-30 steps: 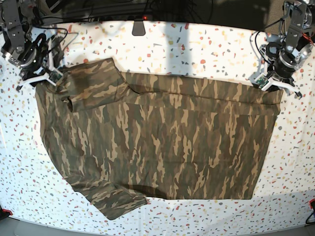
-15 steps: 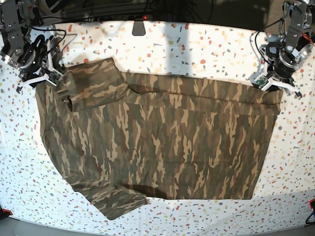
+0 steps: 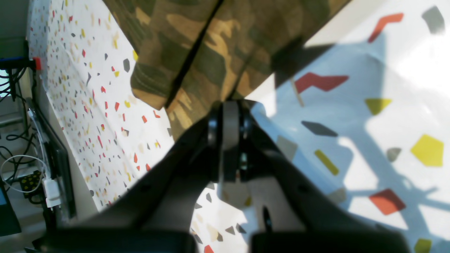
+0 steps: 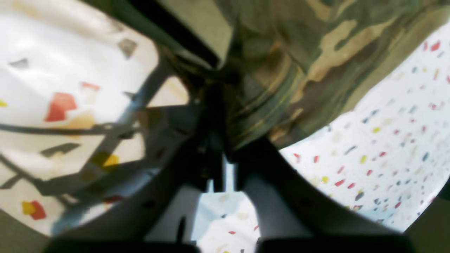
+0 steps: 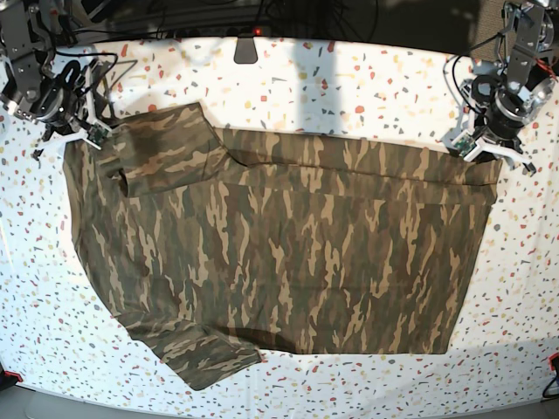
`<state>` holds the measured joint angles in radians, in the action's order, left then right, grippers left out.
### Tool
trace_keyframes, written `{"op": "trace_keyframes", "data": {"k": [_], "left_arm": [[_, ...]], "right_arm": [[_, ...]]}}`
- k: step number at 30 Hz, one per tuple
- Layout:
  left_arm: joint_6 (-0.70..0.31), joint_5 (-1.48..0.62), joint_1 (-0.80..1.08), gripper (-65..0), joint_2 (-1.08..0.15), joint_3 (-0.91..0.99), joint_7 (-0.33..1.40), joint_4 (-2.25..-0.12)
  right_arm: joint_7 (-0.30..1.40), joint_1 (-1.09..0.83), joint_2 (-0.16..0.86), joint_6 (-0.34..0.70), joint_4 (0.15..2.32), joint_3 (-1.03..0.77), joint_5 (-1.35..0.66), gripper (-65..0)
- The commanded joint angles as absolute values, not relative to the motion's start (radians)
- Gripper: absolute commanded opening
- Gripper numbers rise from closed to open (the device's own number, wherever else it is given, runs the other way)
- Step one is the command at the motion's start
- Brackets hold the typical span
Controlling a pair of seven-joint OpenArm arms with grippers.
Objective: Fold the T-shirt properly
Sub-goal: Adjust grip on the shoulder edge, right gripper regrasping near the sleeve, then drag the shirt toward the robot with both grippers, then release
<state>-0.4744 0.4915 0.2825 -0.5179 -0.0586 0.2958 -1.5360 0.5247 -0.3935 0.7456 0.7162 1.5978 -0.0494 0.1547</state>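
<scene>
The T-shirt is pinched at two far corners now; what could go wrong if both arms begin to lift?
1. The left gripper bites only the very edge of the T-shirt, so the hem may slip out.
2. The right gripper sits on bunched cloth, which could carry a crease into the fold.
3. The near sleeve lies loose and may drag askew.

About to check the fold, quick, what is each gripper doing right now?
Left gripper: shut on the T-shirt, at a corner of its edge.
Right gripper: shut on the T-shirt, at a hemmed edge.
</scene>
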Motion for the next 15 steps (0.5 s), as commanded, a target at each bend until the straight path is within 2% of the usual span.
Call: {"op": "trace_keyframes", "data": {"k": [1,5,9,15], "left_arm": [[-0.494,0.485,0.286,-65.0,-0.528,-0.056,0.321,-1.538],[-0.487,0.44,0.301,-65.0,-0.53,-0.052,0.342,-1.544],[-0.403,0.386,0.387,-65.0,-0.564,-0.052,0.348,-1.596],[-0.315,0.347,0.551,-65.0,-0.636,-0.051,0.322,-1.703]], "right_arm": [[0.583,-0.397,0.754,0.698,1.573,-0.044,0.21,-65.0],[0.635,-0.403,0.754,0.629,1.573,-0.053,0.208,-65.0],[0.614,-0.454,0.757,0.629,1.577,-0.105,0.194,-65.0],[0.51,-0.608,0.759,0.643,1.594,-0.265,0.051,-65.0]]}}
